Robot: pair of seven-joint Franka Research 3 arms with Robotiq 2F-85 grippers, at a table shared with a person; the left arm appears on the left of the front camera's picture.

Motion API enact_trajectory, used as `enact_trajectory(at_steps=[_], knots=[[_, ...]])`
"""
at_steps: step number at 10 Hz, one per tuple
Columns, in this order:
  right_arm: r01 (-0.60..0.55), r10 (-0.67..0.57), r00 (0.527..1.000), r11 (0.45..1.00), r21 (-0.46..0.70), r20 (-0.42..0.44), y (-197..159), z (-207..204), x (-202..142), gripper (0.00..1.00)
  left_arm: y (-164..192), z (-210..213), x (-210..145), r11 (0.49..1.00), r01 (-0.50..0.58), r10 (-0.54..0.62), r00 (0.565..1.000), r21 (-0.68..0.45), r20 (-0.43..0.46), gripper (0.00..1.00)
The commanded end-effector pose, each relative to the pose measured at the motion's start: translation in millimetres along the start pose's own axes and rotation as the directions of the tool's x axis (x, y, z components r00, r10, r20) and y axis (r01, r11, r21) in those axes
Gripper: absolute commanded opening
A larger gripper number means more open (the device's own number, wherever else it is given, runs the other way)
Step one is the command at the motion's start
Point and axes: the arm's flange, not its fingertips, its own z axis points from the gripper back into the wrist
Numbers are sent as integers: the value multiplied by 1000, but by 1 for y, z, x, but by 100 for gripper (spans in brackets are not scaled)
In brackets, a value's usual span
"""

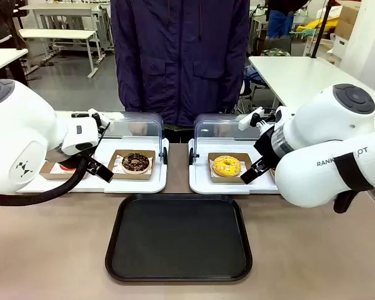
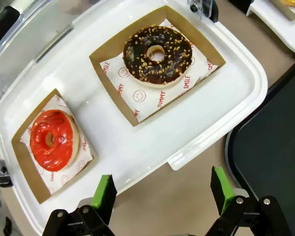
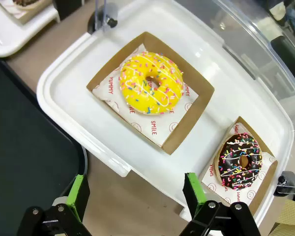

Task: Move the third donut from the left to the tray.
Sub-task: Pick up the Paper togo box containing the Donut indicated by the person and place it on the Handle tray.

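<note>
Tan table (image 1: 44, 250) up front, person in a dark jacket (image 1: 180, 56) at the far side, work benches behind. Yellow donut (image 3: 151, 82) sits in its brown cardboard holder (image 3: 196, 120), inside the right-hand white display tray (image 3: 64, 93), clear lid (image 1: 220, 128) tipped up at the back. Nothing touching it.

Right gripper (image 3: 135, 191) hovers over the near edge of that display tray, fingers spread wide, nothing between them, donut well ahead. Left gripper (image 2: 163, 187) likewise spread & empty, above the other display tray (image 2: 201, 118) w/ the choc-nut donut (image 2: 157, 54) and red donut (image 2: 53, 140). Black tray (image 1: 178, 237) lies mid-table on the near side, bare.

My read: approach step, pick not begun. Right arm looks like the one for the job, it's closest. Next move prob needs that gripper to go fwd & down, fingers straddling the holder's wall or the donut itself, then a gentle close. Icing looks soft, so a hard squeeze could smear it. Then lift clear of the display tray's rim & swing across to the black tray.
</note>
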Motion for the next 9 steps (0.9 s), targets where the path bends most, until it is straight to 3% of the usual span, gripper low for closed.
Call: enact_trajectory(at_steps=[1, 9], knots=[[0, 0, 1000, 1000, 0, 0, 0, 0, 0, 100, 0, 0, 0, 1000, 0, 0, 1000, 0, 0, 100], [0, 0, 1000, 1000, 0, 0, 0, 0, 0, 100, 0, 0, 0, 1000, 0, 0, 1000, 0, 0, 100]])
